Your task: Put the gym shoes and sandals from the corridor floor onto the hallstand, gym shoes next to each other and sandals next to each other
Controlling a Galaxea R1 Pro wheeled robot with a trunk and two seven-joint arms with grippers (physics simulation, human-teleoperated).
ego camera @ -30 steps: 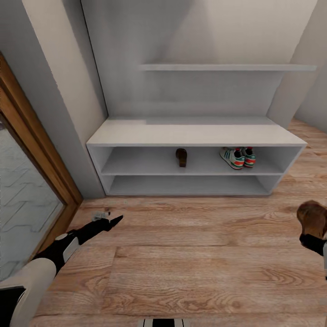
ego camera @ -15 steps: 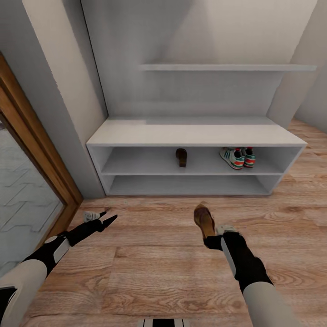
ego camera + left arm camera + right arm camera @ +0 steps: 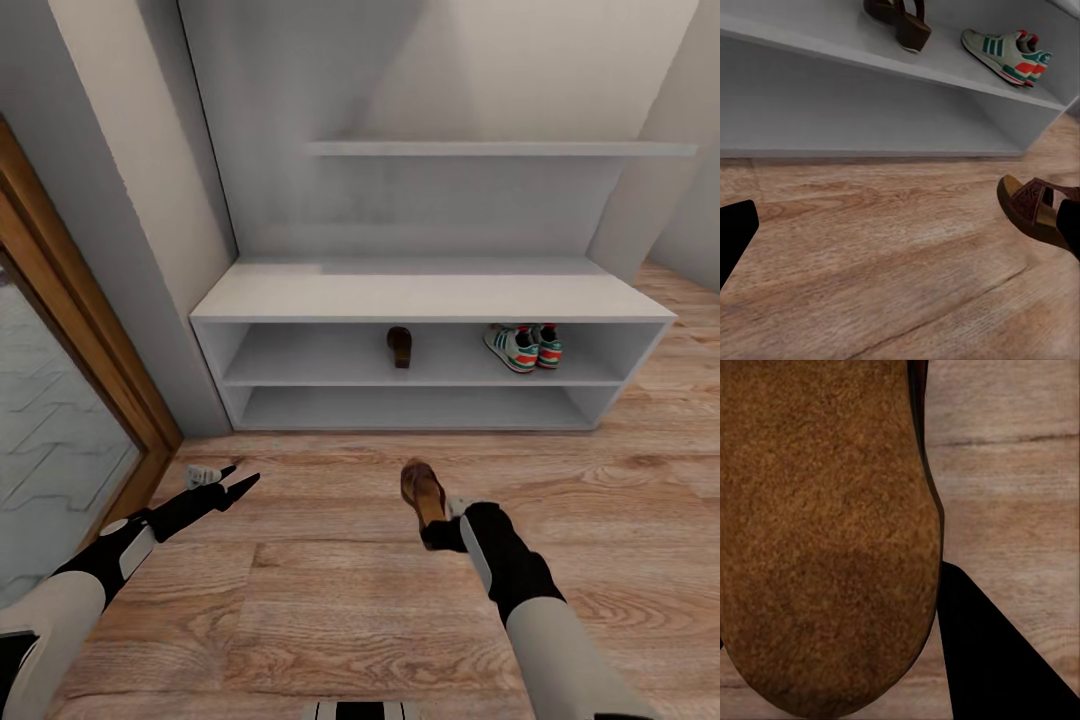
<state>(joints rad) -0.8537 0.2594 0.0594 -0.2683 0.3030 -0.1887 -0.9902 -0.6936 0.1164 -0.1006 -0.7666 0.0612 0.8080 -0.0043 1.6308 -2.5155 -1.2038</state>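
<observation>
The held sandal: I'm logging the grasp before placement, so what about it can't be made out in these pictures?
- Head view: the right gripper meets the held sandal at its heel; only one of its fingers can be made out.
- Right wrist view: the sandal's sole covers the straps.
- Left wrist view: the sandal's heel end is cut off by the picture's edge.

The upper shelf of the hallstand (image 3: 300,362) lies bare left of the lone sandal (image 3: 400,346) and between it and the gym shoes (image 3: 523,346) (its bottom shelf bare too); open corridor floor (image 3: 350,600) lies before it
</observation>
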